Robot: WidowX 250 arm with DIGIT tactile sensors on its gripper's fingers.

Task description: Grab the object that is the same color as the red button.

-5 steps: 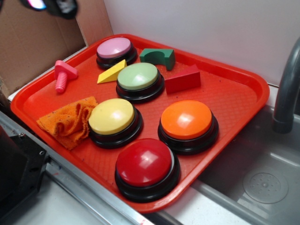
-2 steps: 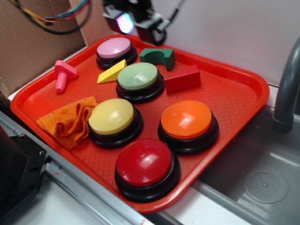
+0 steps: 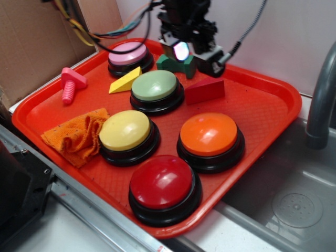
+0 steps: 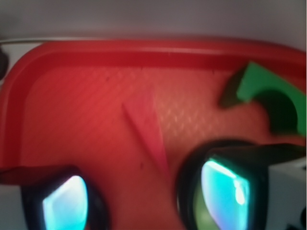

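The object, a small red wedge block (image 3: 206,90), lies on the red tray (image 3: 262,113) behind the orange button; in the wrist view the wedge (image 4: 144,127) shows ahead of and between my fingertips. My gripper (image 3: 195,59) hovers just above and behind it, over the green arch block, open with nothing between the jaws. The wrist view shows the gripper (image 4: 144,201) as two glowing pads either side of bare tray. The red button (image 3: 161,184), a large glossy dome on a black base, sits at the tray's front edge.
The tray also carries an orange button (image 3: 210,135), yellow button (image 3: 126,131), green button (image 3: 155,86), pink button (image 3: 128,54), yellow wedge (image 3: 125,81), green arch block (image 3: 173,64), pink bolt (image 3: 71,84) and orange cloth (image 3: 79,134). A sink (image 3: 299,205) and faucet (image 3: 320,105) lie right.
The gripper has travelled from the upper left corner rightward and down to the back of the tray, now over the green arch and red wedge. Nothing on the tray moved.
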